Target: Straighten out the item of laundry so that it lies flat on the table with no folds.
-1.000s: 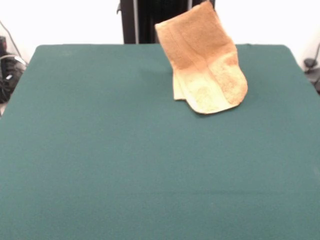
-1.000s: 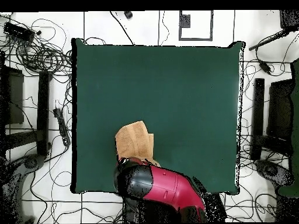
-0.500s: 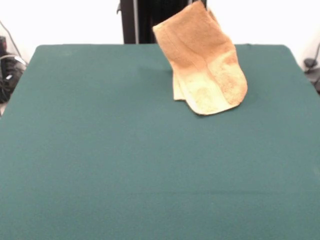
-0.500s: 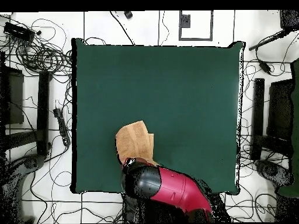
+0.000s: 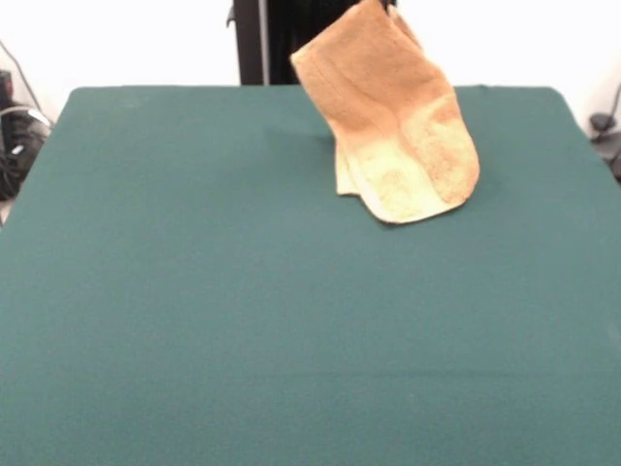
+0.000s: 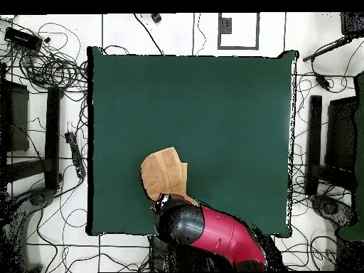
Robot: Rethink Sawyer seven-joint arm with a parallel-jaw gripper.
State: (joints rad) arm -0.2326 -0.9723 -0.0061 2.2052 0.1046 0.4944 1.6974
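Observation:
The item of laundry point(image 5: 393, 116), a golden-tan terry towel, hangs lifted and folded over the table point(image 5: 243, 320), its top corner at the picture's upper edge. Its paler lower end point(image 5: 403, 189) reaches down to the green cloth right of centre. In the overhead view the item of laundry point(image 6: 163, 174) shows near the table's point(image 6: 213, 106) bottom edge, left of centre. The red and black arm point(image 6: 206, 231) covers its lower end. The gripper is hidden under the arm's black wrist point(image 6: 179, 220) and holds the towel up by its top.
Cables point(image 6: 53, 67), dark stands point(image 6: 51, 135) and other equipment point(image 6: 334, 142) lie on the floor around the table. A dark pedestal point(image 5: 267, 39) stands behind the towel at the table's far edge.
The arm has moved to the right in the overhead view. In the front view the towel's held top corner has shifted left and slightly up, while its lower end has stayed in place.

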